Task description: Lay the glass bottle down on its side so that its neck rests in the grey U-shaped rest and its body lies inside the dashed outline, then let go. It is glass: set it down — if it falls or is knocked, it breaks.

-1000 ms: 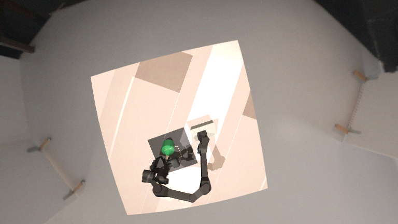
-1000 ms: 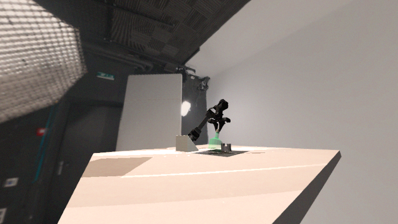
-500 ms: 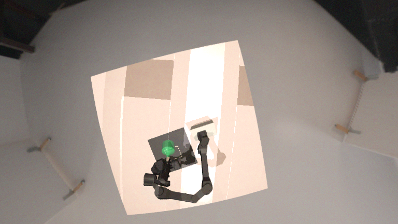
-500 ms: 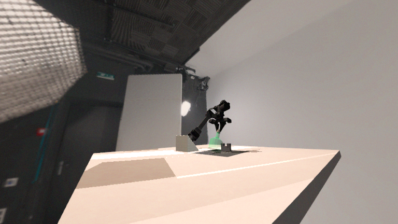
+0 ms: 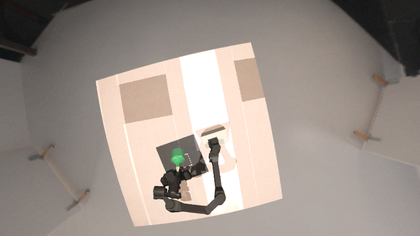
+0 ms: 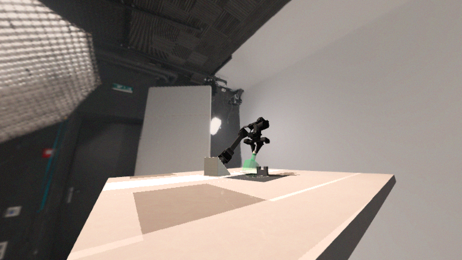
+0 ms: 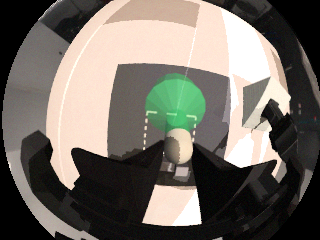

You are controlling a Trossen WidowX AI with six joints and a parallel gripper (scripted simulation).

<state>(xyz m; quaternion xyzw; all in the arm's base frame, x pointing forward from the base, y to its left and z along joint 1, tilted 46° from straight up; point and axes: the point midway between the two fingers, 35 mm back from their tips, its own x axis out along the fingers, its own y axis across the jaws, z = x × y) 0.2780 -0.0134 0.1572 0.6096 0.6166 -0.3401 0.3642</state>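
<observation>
Beneath pale grey walls and a dark ceiling, a light table carries a dark mat. Its fingers partly closed, the claw grips the green glass bottle at its pale top. That bottle is tilted over the mat, its body beyond the neck in the wrist view. From a pale wedge-shaped block, the black arm bends round, its claw pointing down. Exterior shows the grey U-shaped rest upright on the mat, which the top view hides behind the arm; the wrist view shows much of the dashed outline, partly behind the bottle.
</observation>
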